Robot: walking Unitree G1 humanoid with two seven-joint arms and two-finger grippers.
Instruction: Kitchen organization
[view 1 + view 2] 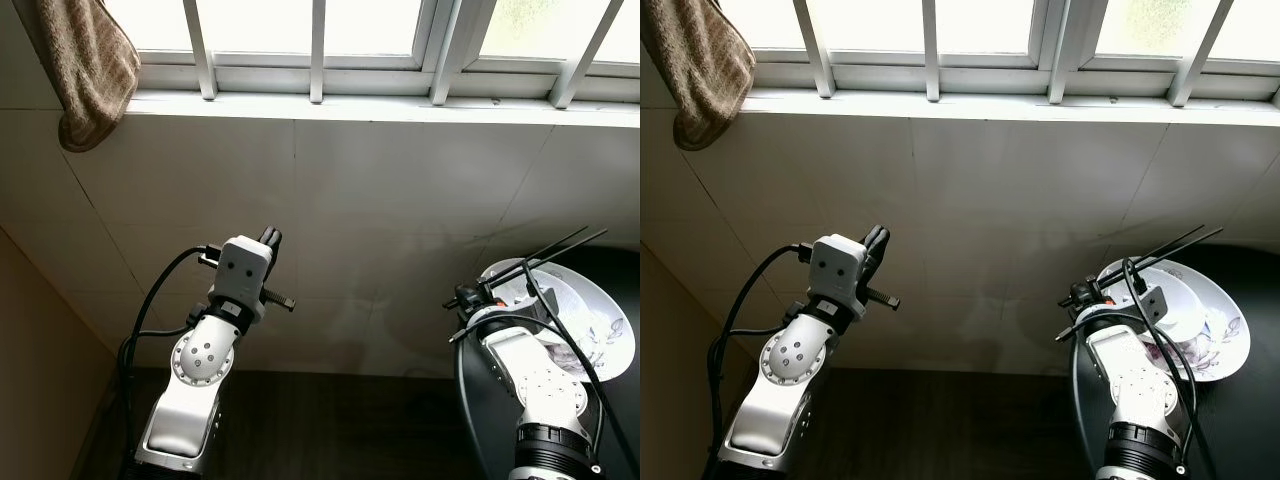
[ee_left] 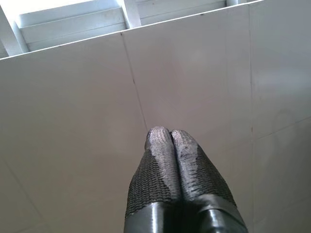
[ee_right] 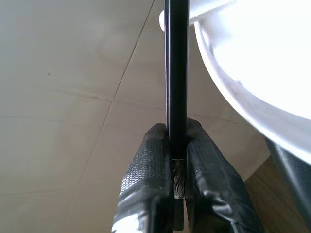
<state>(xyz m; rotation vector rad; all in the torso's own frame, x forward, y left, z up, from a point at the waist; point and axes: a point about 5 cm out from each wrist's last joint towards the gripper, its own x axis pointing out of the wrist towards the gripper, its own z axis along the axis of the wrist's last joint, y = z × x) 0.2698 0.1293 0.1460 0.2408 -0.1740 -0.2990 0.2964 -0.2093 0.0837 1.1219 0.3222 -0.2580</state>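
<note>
A: L gripper [image 2: 170,141], where & how?
B: Lower left of the head view, raised in front of the tiled wall [image 1: 400,200]. Fingers pressed together, nothing betw. them; wrist cam shows the two textured pads [image 2: 158,170] touching along their length

A: R gripper [image 3: 176,133]?
B: Lower right of frame. Fingers pinching a thin black chopstick [image 3: 176,63] – wrist cam shows it clamped betw. the pads, running straight out past the tips. In the head view two black chopsticks [image 1: 560,243] stick out up & to the right; can't tell if both are in the pinch

A: Plate?
B: White plate w/ purple flower print [image 1: 610,325], right edge of frame, on a dark counter [image 1: 350,430], just beside the R wrist. The chopsticks cross above its upper rim. In the R wrist cam its white rim sits just beside the chopstick

A: Anything else?
B: Window w/ white bars [image 1: 316,50] along the top, white sill under it. Brown towel [image 1: 85,70] hanging at upper left, its lower end drooping below the sill
</note>
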